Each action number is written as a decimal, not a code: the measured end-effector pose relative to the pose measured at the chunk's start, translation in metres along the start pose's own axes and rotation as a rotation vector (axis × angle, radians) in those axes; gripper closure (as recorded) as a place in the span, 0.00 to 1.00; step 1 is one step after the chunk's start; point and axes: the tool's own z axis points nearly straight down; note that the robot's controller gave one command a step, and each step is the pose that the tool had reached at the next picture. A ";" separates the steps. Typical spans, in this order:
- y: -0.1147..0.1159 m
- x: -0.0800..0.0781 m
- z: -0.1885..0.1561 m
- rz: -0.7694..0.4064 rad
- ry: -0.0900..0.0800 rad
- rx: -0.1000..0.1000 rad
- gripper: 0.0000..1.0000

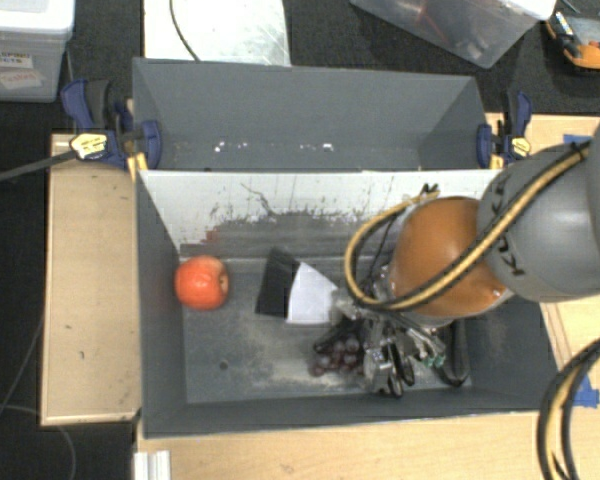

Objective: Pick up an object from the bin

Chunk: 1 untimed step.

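My gripper reaches down near the bin's front wall, right of centre, its fingers low over the floor. A dark purple bunch of grapes lies just left of the fingers, touching or almost touching them. Whether anything sits between the fingers cannot be made out. A black and white folded piece stands behind the grapes, near the bin's middle. A green-tinted small thing lies just right of the gripper.
An orange-red apple rests at the bin's left wall, well apart from the gripper. The arm and its orange cover hang over the bin's right half, hiding the floor there.
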 end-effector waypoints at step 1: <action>-0.031 -0.025 0.007 -0.131 -0.004 0.000 1.00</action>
